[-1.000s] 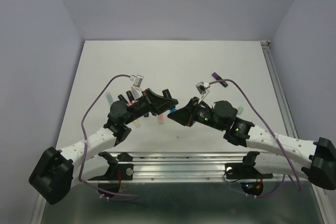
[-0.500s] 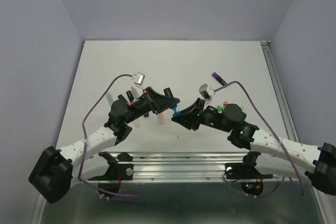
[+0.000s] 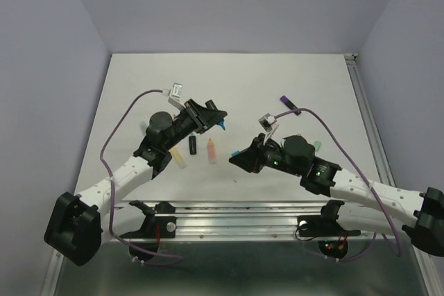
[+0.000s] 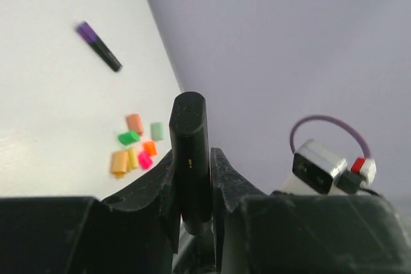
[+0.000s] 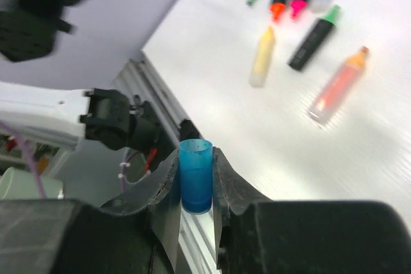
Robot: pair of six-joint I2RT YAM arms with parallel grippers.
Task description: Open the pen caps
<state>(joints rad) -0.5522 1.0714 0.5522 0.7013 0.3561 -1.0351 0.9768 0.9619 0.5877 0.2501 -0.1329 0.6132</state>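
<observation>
My left gripper is shut on a black marker barrel and holds it above the table; its bare blue tip points to the front, slightly right. My right gripper is shut on a stubby blue pen cap, open end up, apart from the marker. In its wrist view the right gripper hangs over the table. A pile of loose pen caps in orange, green, yellow and pink lies on the table, mostly hidden behind my right arm in the top view. A purple-capped black marker lies at the back right.
Uncapped markers lie between the arms: a black one, a pastel orange one and a pastel yellow one. More of them show in the right wrist view, such as a black one with a green tip. The metal rail runs along the near edge.
The grippers have drawn apart. The blue cap has come off the marker and stays in my right gripper. My left gripper has moved back with the barrel.
</observation>
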